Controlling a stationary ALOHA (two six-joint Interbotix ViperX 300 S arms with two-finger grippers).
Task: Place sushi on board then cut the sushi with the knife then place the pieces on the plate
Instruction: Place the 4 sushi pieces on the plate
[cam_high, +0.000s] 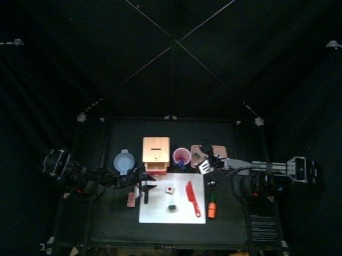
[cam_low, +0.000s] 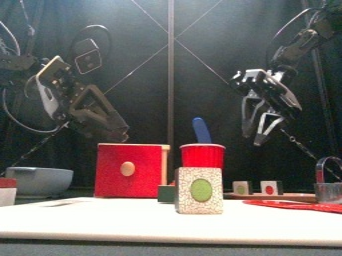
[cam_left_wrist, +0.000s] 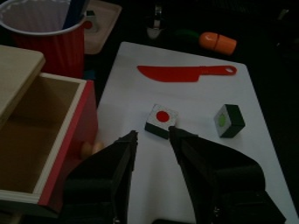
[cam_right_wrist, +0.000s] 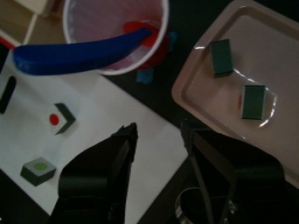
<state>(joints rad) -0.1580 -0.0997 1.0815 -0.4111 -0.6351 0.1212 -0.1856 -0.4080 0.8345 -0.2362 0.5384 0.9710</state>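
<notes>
The white board holds a red knife and two green sushi pieces. In the front view one piece stands near and large. Two more pieces lie on the pink tray. My left gripper hangs open over the board's left part, just short of the piece with the red centre, and holds nothing. Over the board's back right corner, between the tray and the board, my right gripper is open and empty. Both grippers hang above the table.
A red cup with a blue knife stands behind the board, beside the wooden box with its red front. The blue-grey bowl is at the back left. An orange toy lies off the board's right edge.
</notes>
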